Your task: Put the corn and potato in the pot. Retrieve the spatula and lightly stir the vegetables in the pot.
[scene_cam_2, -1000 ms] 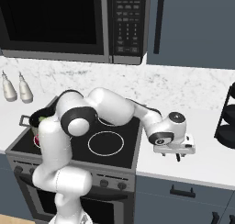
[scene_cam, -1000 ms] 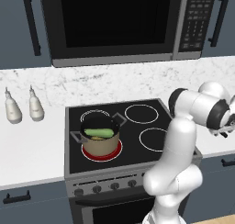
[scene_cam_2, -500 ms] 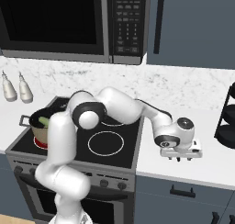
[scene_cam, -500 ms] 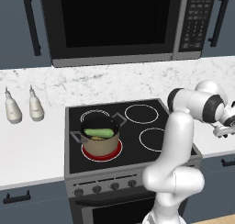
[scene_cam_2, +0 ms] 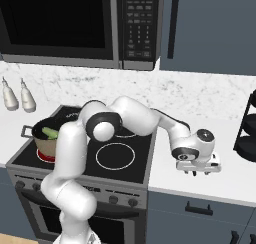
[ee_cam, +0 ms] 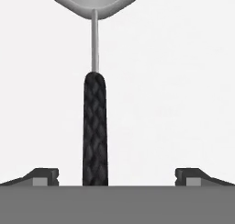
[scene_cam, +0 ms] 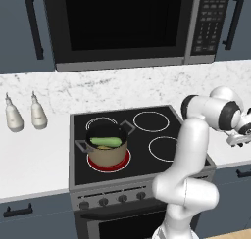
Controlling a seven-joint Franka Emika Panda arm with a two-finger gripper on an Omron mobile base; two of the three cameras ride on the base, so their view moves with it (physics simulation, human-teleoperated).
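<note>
At lower right of the right base view: tool [scene_cam_2: 199,171] low over the white worktop [scene_cam_2: 230,175], right of the stove [scene_cam_2: 117,155].
Since a second ago the arm has swung further right and lowered; the tool now sits over the spatula [ee_cam: 95,103], jaws spread wide, empty, one tip either side of the dark handle in the hand view, grey head at the top edge. Corn [scene_cam: 104,141] already lies in the pot [scene_cam: 106,152] on the front-left burner; potato not discernible, likely hidden beneath. Judged: loading done, spatula pickup in hand. Handle sits left of centre between the tips. Room: bare worktop around the handle; front edge near; dark rack [scene_cam_2: 247,133] at right edge, apart.
</note>
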